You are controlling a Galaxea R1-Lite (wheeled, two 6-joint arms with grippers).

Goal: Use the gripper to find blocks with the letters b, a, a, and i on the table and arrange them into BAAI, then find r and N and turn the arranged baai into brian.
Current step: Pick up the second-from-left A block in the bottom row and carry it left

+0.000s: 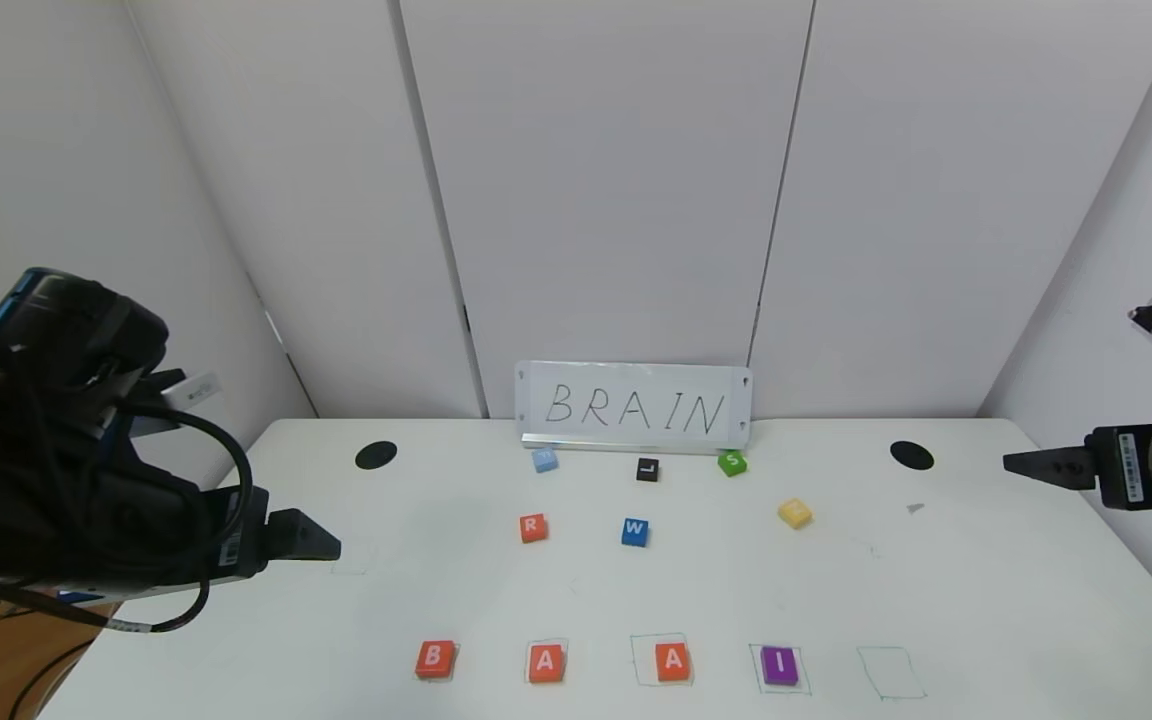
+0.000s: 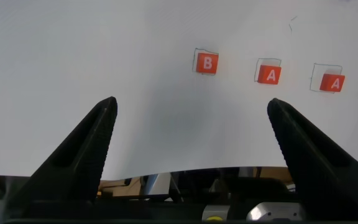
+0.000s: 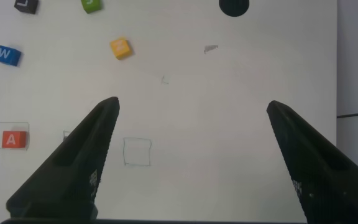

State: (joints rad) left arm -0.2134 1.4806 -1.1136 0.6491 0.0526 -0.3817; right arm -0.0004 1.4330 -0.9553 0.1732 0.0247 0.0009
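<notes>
White table (image 1: 986, 600) holds orange-red B, A, A and purple I blocks (image 1: 547, 663) in a near row, while left gripper (image 2: 191, 124) and right gripper (image 3: 192, 124) hover spread apart.

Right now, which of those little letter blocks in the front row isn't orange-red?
The purple I block, rightmost in the front row; the B and both A blocks are orange-red.

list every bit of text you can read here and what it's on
"BRAIN": handwritten on the white sign against the back wall.
"B": orange-red block, front row.
"A": orange-red block.
"A": orange-red block.
"I": purple block.
"R": orange-red block.
"W": blue block.
"L": black block.
"S": green block.
Too faint to read: the letters on the yellow block and pale blue block, and the arm stickers.
</notes>
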